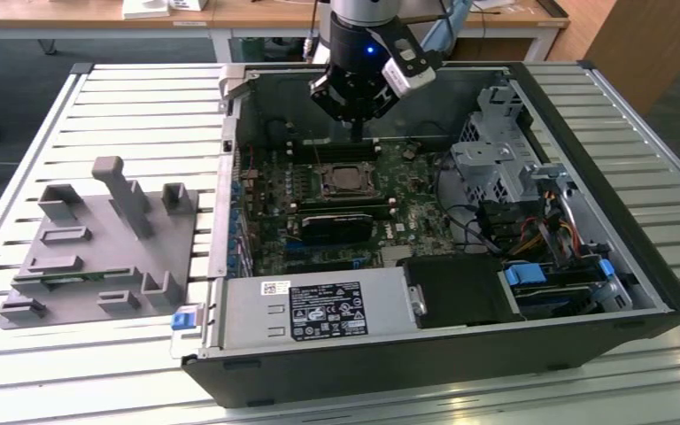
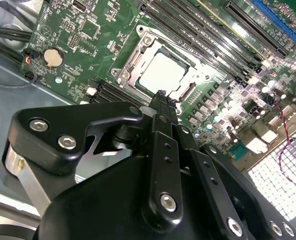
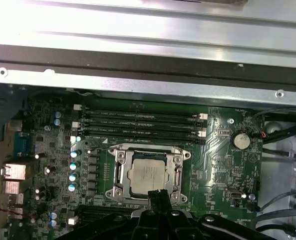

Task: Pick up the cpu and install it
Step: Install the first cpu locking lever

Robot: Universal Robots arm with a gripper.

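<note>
The cpu (image 1: 343, 181), a silver square chip, lies flat in the metal-framed socket (image 3: 119, 170) on the green motherboard inside the open computer case. It shows in both wrist views (image 2: 162, 75) (image 3: 148, 172). My gripper (image 1: 358, 135) hangs above the board, just behind the socket in the exterior view, clear of the chip. Its black fingertips (image 2: 160, 97) are pressed together into one narrow tip (image 3: 157, 194) with nothing between them.
A black heatsink block (image 1: 334, 226) sits on the board in front of the socket. Memory slots (image 3: 138, 120) run beside it. The power supply (image 1: 316, 310) and drive cage (image 1: 494, 159) crowd the case. A grey fixture (image 1: 92, 239) stands on the slatted table at the exterior view's left.
</note>
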